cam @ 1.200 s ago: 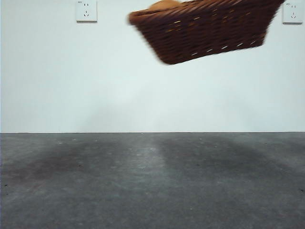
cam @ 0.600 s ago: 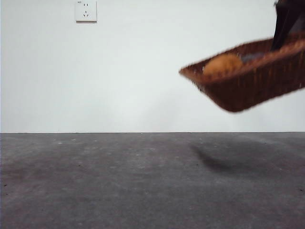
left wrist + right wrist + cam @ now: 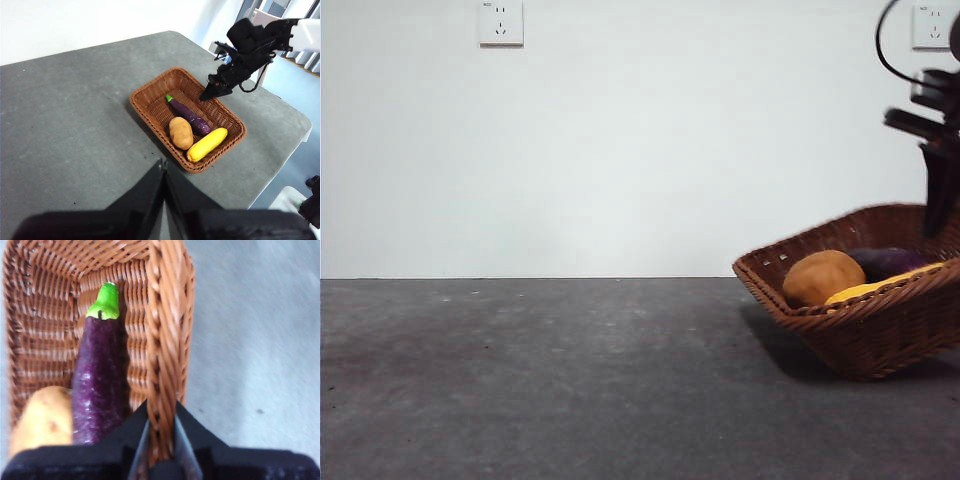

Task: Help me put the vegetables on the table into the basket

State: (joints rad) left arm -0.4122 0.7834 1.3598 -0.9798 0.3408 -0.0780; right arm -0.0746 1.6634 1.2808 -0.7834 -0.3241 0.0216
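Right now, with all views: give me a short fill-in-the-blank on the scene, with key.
1. The right gripper is clamped on the basket's ____.
2. The green-capped eggplant, the potato and the yellow vegetable all lie in the ____.
3. The left gripper's jaws are ____.
4. In the front view the basket sits ____, not level.

Missing words: rim; basket; shut; tilted

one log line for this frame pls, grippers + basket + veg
right gripper: jaws shut on basket rim | basket: tilted, on table | inside: potato, eggplant, yellow squash | left gripper: shut, away from basket
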